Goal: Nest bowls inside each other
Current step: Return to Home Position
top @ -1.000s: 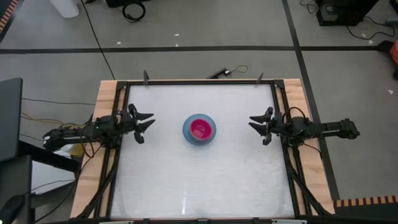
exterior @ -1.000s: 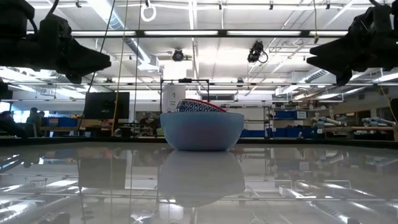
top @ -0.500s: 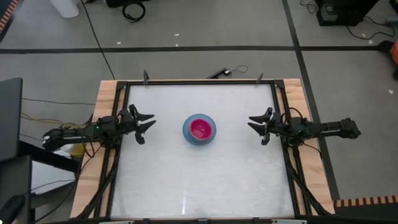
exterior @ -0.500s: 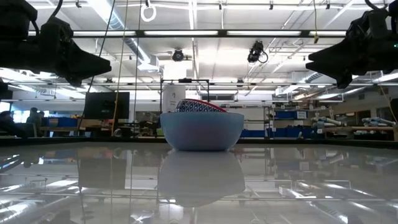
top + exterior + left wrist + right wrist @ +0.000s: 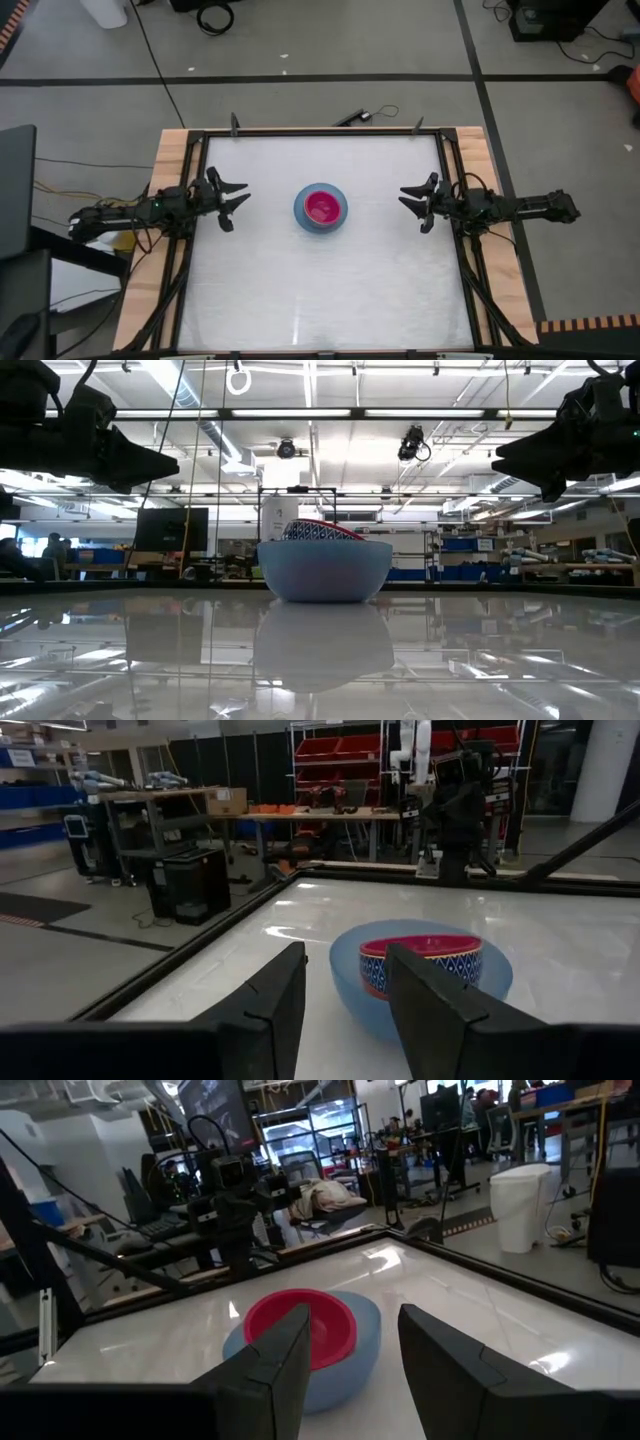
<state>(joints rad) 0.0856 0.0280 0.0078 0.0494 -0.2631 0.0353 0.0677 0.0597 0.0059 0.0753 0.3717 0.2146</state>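
Note:
A light blue bowl stands on its base in the middle of the white table. A red-magenta bowl sits inside it, its rim a little above the blue rim. In the left wrist view the inner bowl has a blue patterned outer wall. My left gripper hovers open at the table's left edge, pointing level at the bowls. At the right edge my right gripper hovers open, likewise level. Both are well clear of the bowls.
A black frame runs around the table's edges. Cables and a small dark object lie on the floor beyond the far edge. The white tabletop stretches bare on all sides of the bowls.

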